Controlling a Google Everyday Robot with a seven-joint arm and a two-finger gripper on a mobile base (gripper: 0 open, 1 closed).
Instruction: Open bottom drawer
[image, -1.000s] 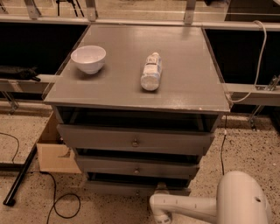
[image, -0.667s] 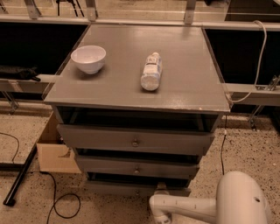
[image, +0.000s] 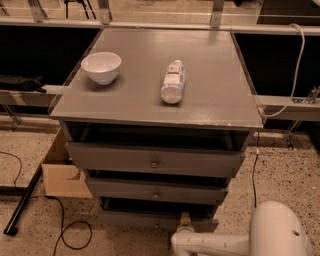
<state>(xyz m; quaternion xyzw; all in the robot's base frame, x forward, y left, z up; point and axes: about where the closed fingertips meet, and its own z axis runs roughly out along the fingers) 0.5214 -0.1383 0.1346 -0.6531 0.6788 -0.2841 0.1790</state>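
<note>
The grey cabinet has three drawers. The bottom drawer (image: 135, 218) is the lowest, with a short grey front; it stands pulled out a little, with a dark gap above it. Its knob is just left of my gripper (image: 185, 220), which reaches the drawer front at centre right from my white arm (image: 215, 244) low in the view. The middle drawer (image: 156, 192) and the top drawer (image: 155, 160) each show a small round knob.
On the cabinet top (image: 210, 100) lie a white bowl (image: 101, 66) at the left and a clear plastic bottle (image: 173, 81) on its side. A cardboard box (image: 60, 172) and black cables (image: 65, 231) lie on the floor at the left.
</note>
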